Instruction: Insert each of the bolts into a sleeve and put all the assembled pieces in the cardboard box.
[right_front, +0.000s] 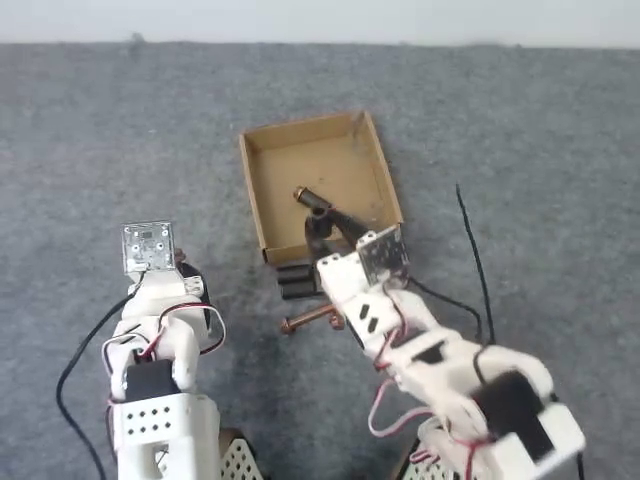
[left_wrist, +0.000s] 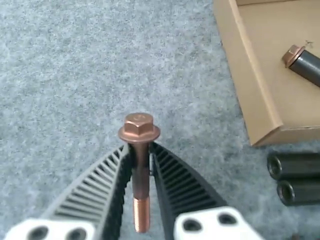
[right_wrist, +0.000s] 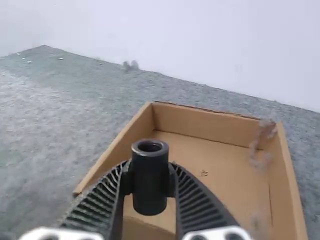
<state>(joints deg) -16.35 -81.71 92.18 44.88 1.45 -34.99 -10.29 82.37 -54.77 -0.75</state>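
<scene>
Item one: left gripper (left_wrist: 140, 151), at the near left of the grey mat (right_front: 520, 130), fingers pinched on the shank of a copper bolt (left_wrist: 141, 187). The hexagonal head is clear of the fingertips and the threaded end lies back between the fingers. Item two: right gripper (right_wrist: 149, 171), raised over the near wall of the cardboard box (right_front: 250, 190), fingers pressed against the sides of a black sleeve (right_wrist: 149, 182), which is held upright with its open bore uppermost. Item three: a loose bolt (right_front: 312, 321), laid flat on the mat beside the right arm. Item four: two spare sleeves (left_wrist: 295, 166), laid side by side just outside the near wall of the box. Item five: one assembled piece (right_front: 310, 198), a bolt seated in a sleeve, deposited inside the box. The step in hand is judged to be the mating of the held bolt with the held sleeve, with one piece done and a further bolt left to be fitted. For the next move, the two grippers would need to be brought together well short of the box, the bolt turned so that its thread is presented to the bore, and both axes lined up before any push is applied.
</scene>
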